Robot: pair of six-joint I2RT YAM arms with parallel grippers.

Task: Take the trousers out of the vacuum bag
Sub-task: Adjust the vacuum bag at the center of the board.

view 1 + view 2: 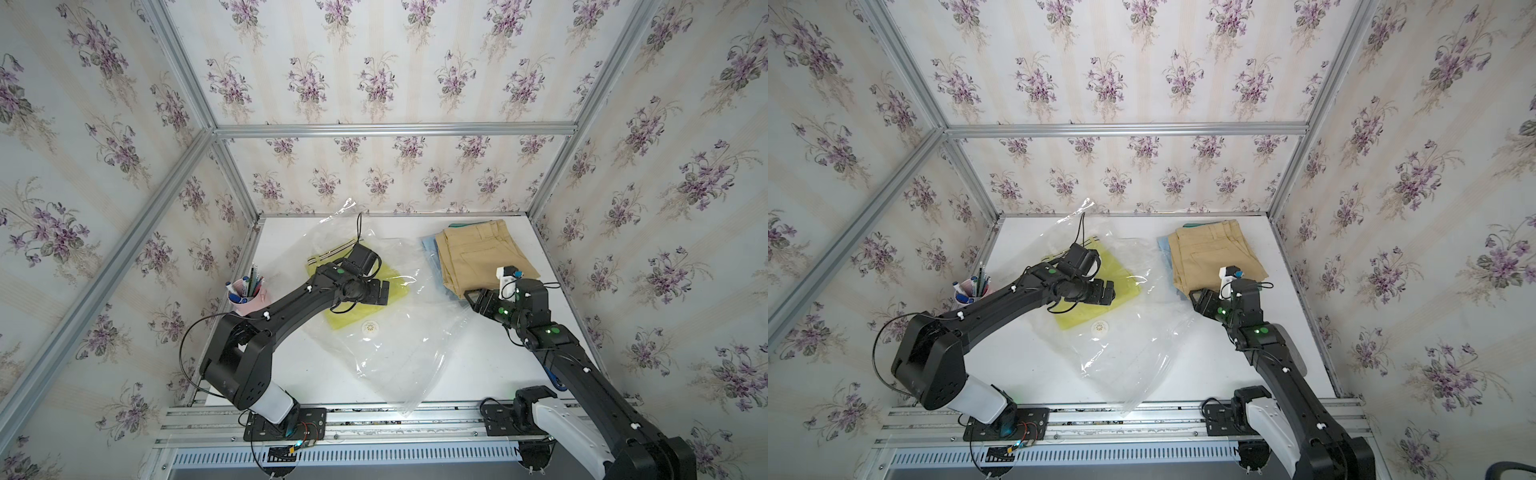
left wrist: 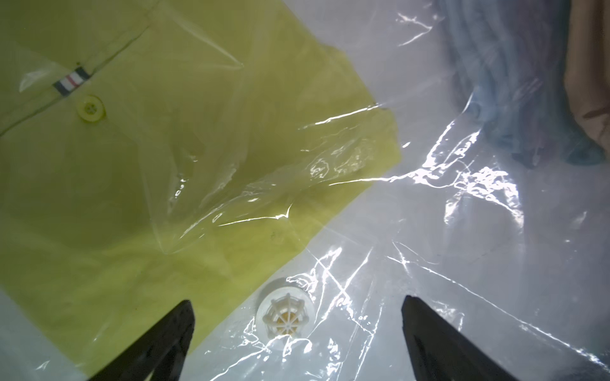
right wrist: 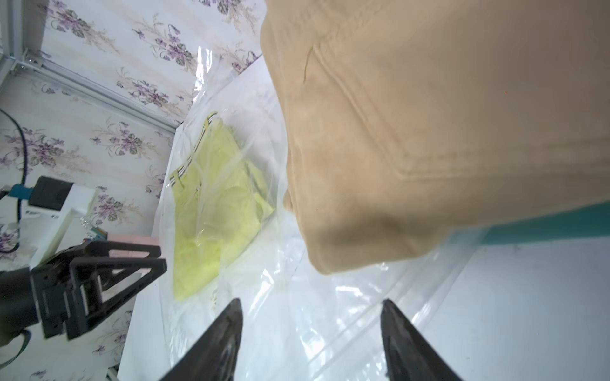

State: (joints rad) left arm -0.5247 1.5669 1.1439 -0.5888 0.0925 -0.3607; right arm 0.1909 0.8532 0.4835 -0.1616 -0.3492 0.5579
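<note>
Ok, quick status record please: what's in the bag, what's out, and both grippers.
in bag: yellow trousers, lying flat inside the vacuum bag, near its valve
out of bag: khaki trousers stacked on a light blue garment and a teal garment, far right of the table
left gripper: open, empty, over the bag by the valve
right gripper: open, empty, at the khaki trousers' near corner
</note>
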